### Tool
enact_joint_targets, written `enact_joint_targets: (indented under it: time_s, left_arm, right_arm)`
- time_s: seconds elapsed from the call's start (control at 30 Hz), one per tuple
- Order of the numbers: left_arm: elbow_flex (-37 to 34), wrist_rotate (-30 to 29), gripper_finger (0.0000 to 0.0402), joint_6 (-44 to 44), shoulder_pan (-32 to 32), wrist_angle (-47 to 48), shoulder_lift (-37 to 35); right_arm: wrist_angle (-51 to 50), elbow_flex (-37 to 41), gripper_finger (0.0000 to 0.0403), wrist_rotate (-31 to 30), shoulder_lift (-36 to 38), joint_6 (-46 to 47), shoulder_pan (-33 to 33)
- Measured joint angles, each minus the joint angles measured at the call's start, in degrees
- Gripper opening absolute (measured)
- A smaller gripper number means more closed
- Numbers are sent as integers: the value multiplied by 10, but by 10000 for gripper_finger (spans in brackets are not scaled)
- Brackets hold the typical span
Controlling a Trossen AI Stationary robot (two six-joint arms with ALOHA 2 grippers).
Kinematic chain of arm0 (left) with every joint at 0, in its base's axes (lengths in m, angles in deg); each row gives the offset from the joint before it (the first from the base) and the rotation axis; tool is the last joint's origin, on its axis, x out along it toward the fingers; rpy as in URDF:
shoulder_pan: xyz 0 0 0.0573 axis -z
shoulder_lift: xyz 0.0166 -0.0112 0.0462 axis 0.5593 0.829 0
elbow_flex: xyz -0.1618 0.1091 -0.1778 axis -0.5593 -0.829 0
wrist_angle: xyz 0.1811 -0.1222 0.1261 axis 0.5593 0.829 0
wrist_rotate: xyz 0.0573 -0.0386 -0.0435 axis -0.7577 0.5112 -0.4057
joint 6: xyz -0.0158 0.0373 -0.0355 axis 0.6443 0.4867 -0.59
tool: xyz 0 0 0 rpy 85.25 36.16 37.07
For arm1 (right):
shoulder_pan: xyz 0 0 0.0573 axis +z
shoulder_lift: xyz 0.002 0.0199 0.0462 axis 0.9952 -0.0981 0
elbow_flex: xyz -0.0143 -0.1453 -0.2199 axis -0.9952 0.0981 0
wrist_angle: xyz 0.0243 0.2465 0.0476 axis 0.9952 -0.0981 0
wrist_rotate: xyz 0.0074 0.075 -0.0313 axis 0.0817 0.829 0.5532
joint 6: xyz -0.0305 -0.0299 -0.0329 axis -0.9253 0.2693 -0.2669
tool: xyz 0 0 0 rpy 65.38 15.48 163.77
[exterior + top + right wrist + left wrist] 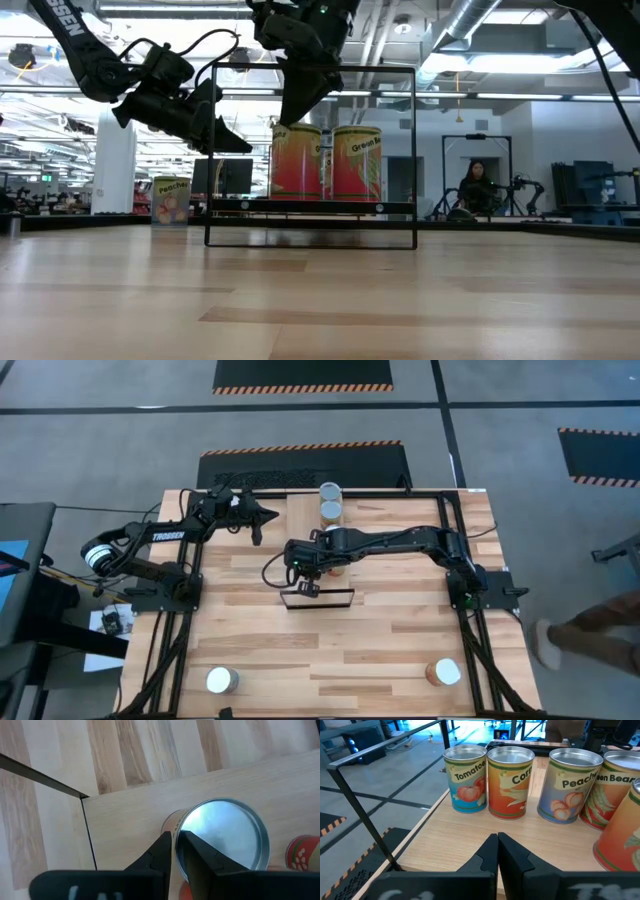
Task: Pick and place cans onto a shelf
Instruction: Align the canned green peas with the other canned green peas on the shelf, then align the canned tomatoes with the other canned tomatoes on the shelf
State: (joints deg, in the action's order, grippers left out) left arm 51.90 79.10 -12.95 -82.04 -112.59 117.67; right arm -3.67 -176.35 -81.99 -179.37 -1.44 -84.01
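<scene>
Nearest the table's front edge, two cans stand on the bare tabletop (400, 630), one at the left corner (221, 680) and one at the right corner (443, 672), well apart and not yet shelved. Farther in, at mid-table, stands the dark frame (415, 150) of the shelf (125, 825), whose pale plank runs away toward the far edge. The right gripper (174, 835) hangs over the plank's near end, its jaws a small way apart, one on either side of the rim of an upright can (225, 835) that rests on the plank; it looks let go rather than pinched. Beyond it, a row stands on the shelf: a Green Beans can (605, 795), a Peaches can (568, 785), a Corn can (509, 782) and a Tomatoes can (466, 780) at the far end. The left gripper (498, 836) waits above the far left of the table, closed and empty. So at least five look placed and two wait; an eighth cannot be placed with certainty.
</scene>
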Motion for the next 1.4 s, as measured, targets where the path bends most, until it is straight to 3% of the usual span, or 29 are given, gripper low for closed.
enact_joint_targets:
  time_s: [0.23,0.47,0.73,0.9,1.17,1.27,1.4]
  left_arm:
    - [0,0,0,0,0,0,0]
    - [0,0,0,0,0,0,0]
    - [0,0,0,5,0,0,0]
    - [0,1,0,5,0,0,0]
    - [0,0,0,9,0,0,0]
    - [0,0,0,13,0,0,0]
    - [0,0,0,14,0,0,0]
  right_arm:
    - [1,-7,82,-13,0,-3,0]
    - [-3,-7,134,-14,0,-30,3]
    - [-22,-9,154,-14,58,-55,14]
    - [-79,-9,123,-14,109,-136,29]
    - [-101,2,16,-11,186,-192,41]
    - [-57,56,11,-8,221,-206,36]
    - [54,185,20,11,286,-228,24]
